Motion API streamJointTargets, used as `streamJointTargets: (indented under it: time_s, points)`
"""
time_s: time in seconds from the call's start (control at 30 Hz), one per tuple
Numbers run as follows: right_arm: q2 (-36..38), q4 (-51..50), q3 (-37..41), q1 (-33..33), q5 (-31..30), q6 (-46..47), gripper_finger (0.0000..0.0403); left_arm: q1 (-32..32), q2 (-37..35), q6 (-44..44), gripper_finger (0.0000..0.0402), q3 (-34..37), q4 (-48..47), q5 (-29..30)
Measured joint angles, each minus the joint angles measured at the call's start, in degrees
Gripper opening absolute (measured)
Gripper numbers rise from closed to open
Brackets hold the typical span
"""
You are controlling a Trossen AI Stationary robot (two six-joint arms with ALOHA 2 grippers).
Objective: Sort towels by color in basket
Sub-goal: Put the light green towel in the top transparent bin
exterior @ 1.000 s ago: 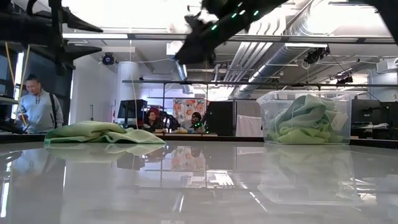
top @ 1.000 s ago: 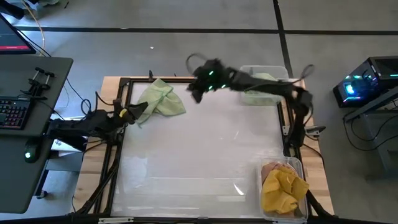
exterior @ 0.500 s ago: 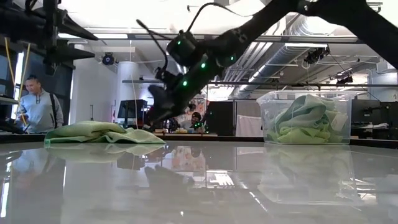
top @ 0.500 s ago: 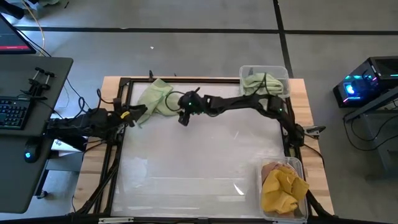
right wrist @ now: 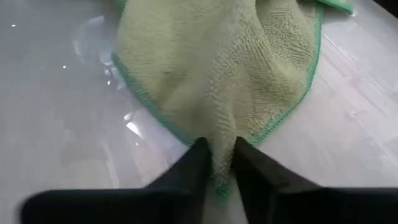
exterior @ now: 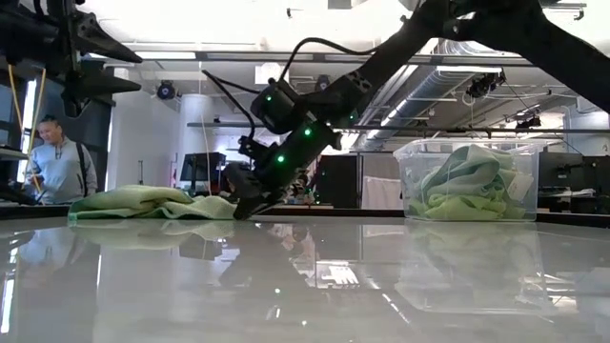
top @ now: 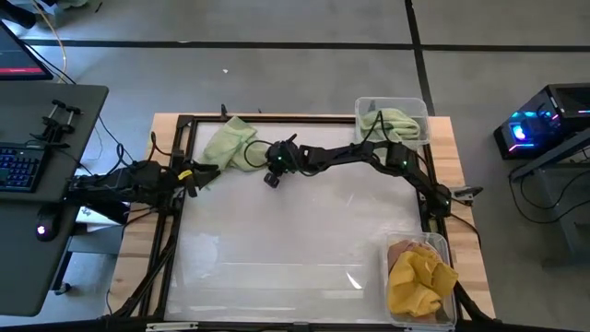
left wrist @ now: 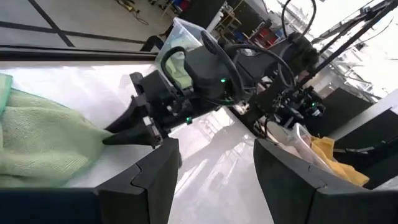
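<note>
Your right gripper (top: 265, 171) is down at the table (top: 295, 249) surface, far-left part, its fingers (right wrist: 198, 163) drawn close and pinching the near edge of the pale green towel (top: 232, 144). Wrist view: a fold of the towel's green-hemmed edge sits between the two tips. Low view: the tips meet the cloth right at table level, arm slanting down from the upper right.

That towel lies crumpled at the far-left corner of the table, just beside the frame rail.

Your left gripper (top: 198, 171) waits at the left edge, just beside the towel, fingers (left wrist: 149, 180) spread wide, nothing between them. It points across the table at the right gripper.

Far-right corner: clear bin (top: 406, 107) holding pale green towels (top: 392, 124), heaped up to the rim. Low view shows them bunched inside the clear walls.

Near-right corner: second bin (top: 385, 254) with mustard yellow towels (top: 419, 281) on top and a peach one (top: 403, 250) showing at the far side beneath them.

Middle of the table is glossy white, with glare.

Room behind: one person (exterior: 55, 162) stands at left; others sit far back, too small to tell more.
</note>
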State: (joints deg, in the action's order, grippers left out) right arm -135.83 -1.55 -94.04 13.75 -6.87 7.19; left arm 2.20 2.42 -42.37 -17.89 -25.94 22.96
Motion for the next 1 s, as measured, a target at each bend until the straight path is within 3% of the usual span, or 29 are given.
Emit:
streamJointTargets:
  time_s: [0.1,0.3,0.57,0.77,1.0]
  points:
    - [0.61,-2.53,0.00,-0.66,-0.05,1.01,0.0012,0.00,0.00,0.57,0.0195,0.00,-0.03,0.01]
    - [7.02,-15.73,0.44,-1.33,-0.30,8.92,0.0005,0.00,0.00,1.05,0.0195,0.00,-0.01,1.56]
    - [28.41,-31.64,0.33,-3.15,-6.57,9.01,0.0004,-0.02,0.00,6.11,0.0195,0.00,-0.01,3.58]
    - [45.31,-28.70,0.26,-3.30,-6.90,7.43,0.0003,-0.02,0.00,9.93,0.0195,0.00,0.01,4.73]
    - [56.19,-15.51,0.15,-5.13,-6.21,2.79,0.0003,-0.02,0.00,10.09,0.0195,0.00,0.03,7.85]
